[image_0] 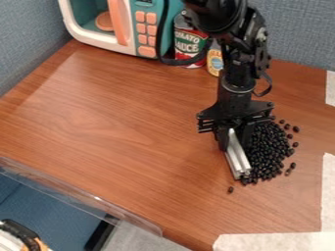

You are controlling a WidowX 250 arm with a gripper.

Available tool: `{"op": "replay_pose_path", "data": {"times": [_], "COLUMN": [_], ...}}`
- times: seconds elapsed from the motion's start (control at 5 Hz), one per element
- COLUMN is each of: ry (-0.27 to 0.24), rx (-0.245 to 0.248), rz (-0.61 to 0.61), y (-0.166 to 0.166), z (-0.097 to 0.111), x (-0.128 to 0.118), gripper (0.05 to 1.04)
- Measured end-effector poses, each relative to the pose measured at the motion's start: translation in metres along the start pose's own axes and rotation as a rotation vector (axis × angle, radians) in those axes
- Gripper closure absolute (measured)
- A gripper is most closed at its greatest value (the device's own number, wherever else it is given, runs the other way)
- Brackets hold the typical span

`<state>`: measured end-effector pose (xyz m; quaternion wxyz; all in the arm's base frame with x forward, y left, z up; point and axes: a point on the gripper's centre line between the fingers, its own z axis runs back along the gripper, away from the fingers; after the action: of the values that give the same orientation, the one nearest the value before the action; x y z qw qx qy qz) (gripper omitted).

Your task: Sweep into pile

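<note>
My gripper [235,139] hangs low over the right part of the wooden table, shut on a silver metal bar [237,158] that slants down to the table. Against the bar's right side lies a heap of small black beans [267,152], partly hidden at its upper left by the gripper. Several loose beans lie to the heap's right, and a single bean [230,189] lies just below the bar's lower end.
A toy microwave [124,24], a tomato sauce can [190,46] and a small bottle [214,61] stand along the back. A clear plastic strip [78,193] edges the table's front left. White tape [329,191] marks the right side.
</note>
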<state>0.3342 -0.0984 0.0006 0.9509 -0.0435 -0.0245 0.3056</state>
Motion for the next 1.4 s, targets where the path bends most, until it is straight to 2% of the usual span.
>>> {"op": "replay_pose_path", "data": {"times": [0.2,0.6,0.8,1.0,1.2,1.4], "ry": [0.003,-0.014,-0.050,-0.061,-0.064,-0.031], "rx": [0.000,0.039,0.034,0.028,0.003,0.027], "rz": [-0.004,-0.015,-0.053,-0.131,-0.303,-0.516], "y": [-0.003,0.012,0.018,0.047,0.079,0.109], "z": [0.000,0.005,0.028,0.046,0.049,0.031], "x": [0.000,-0.009,-0.007,0.010,0.037,0.060], "gripper": [0.730,0.730,0.730,0.730,0.730,0.730]}}
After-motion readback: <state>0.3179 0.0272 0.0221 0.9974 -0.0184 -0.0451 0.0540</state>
